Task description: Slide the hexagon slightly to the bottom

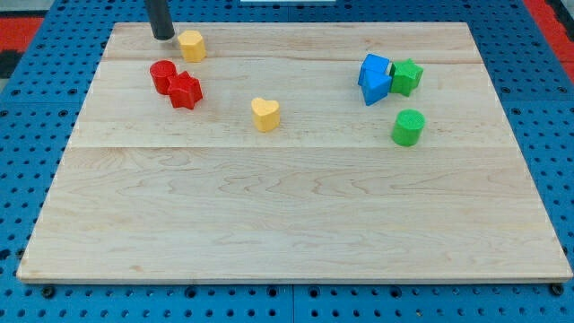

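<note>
A yellow hexagon block (192, 44) sits near the top left of the wooden board (296, 206). My tip (162, 37) is the lower end of a dark rod that comes down from the view's top. It stands just left of the hexagon, close to it, with a thin gap between them.
A red cylinder (162, 75) and a red star (186, 91) touch each other below the hexagon. A yellow heart (265, 114) lies near the middle. At the right are two blue blocks (374, 78), a green star (407, 77) and a green cylinder (407, 127).
</note>
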Controlling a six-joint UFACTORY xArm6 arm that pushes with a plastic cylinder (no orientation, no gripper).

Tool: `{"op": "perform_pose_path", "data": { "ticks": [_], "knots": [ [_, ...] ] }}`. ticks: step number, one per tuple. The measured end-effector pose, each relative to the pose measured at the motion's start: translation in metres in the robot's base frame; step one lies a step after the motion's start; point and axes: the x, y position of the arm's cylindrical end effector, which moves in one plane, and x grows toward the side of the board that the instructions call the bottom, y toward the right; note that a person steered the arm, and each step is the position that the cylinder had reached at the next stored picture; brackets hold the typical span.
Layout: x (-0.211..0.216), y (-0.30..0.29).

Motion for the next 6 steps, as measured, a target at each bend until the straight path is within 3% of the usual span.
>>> {"op": "perform_pose_path", "data": {
  "ticks": [1,3,4,5,6],
  "knots": [
    [0.02,0.046],
    [-0.011,0.079],
    [0.027,0.107],
    [0.035,0.113],
    [0.01,0.069]
  ]
}}
